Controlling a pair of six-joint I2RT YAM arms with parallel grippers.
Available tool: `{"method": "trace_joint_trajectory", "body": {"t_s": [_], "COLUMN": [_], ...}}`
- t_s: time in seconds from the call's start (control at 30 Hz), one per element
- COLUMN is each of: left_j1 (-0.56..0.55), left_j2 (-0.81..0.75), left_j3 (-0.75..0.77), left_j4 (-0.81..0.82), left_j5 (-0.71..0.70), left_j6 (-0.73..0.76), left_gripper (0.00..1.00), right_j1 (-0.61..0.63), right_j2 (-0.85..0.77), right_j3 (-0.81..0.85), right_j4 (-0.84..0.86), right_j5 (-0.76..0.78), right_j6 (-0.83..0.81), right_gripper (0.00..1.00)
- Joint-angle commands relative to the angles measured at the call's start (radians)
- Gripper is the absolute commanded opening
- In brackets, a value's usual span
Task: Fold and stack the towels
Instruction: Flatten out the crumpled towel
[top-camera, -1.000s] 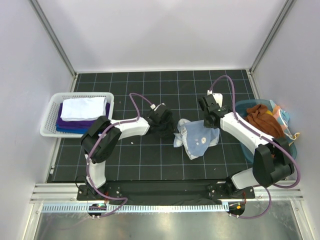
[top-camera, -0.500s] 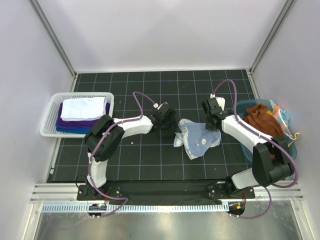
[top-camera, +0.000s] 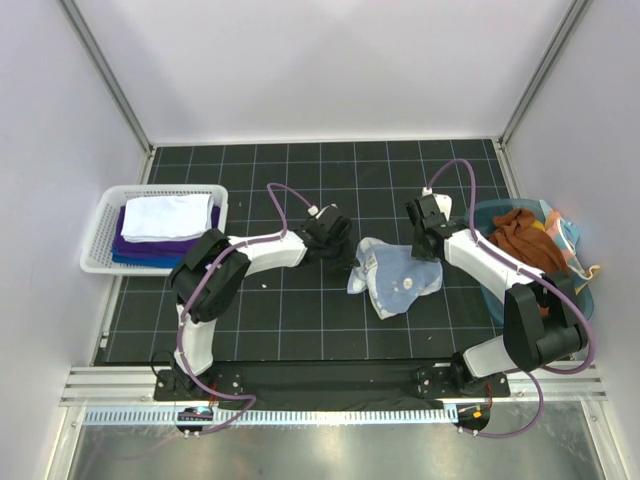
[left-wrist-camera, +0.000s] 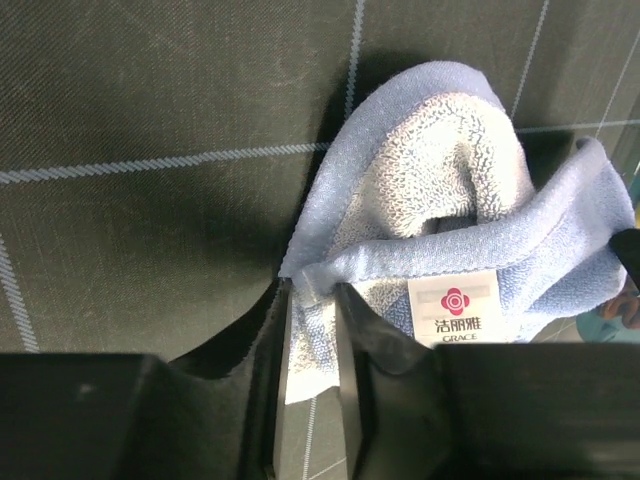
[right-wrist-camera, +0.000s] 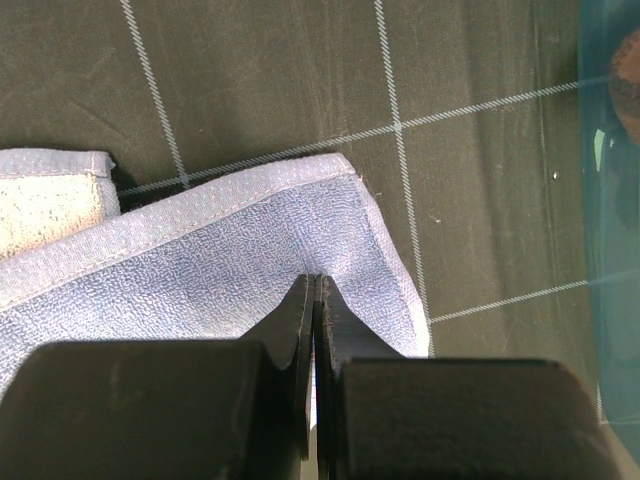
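Observation:
A light blue towel lies crumpled on the black gridded mat between the arms. My left gripper is at its left edge. In the left wrist view that gripper has its jaws drawn in on the hemmed corner of the towel, beside its white label. My right gripper is at the towel's upper right corner. In the right wrist view it is shut and empty, just over the blue cloth near the hem. A white towel and a purple one lie stacked at the left.
The stacked towels sit in a white slatted basket at the left edge. A teal round tub at the right holds a rust brown towel and other cloths. Grey walls enclose the mat.
My left arm has reached rightwards to the towel's left edge and its jaws have closed in on the corner. The right arm has hardly moved.

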Motion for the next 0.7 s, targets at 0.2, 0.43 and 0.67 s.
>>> {"method": "trace_joint_trajectory", "body": {"t_s": [0.2,0.43,0.67], "left_j1": [-0.002,0.012,0.043], "left_j2": [-0.054,-0.164,-0.276], "left_j3": [0.024,0.001,-0.064], "left_j4": [0.051,-0.035,-0.077], "left_j5": [-0.042,-0.135,-0.142], "left_j6": [0.043,0.107,0.135], "left_gripper": [0.09,0.00,0.00], "right_j1": [-0.009,-0.011,0.017], "right_j2": [-0.041,-0.085,-0.121], "right_j3": [0.017,0.026,0.000], "right_j4": [0.002,-0.030,-0.044], "right_j5": [0.007,-0.036,-0.073], "right_j6": [0.006,0.009,0.020], "right_gripper": [0.01,0.01,0.01]}}
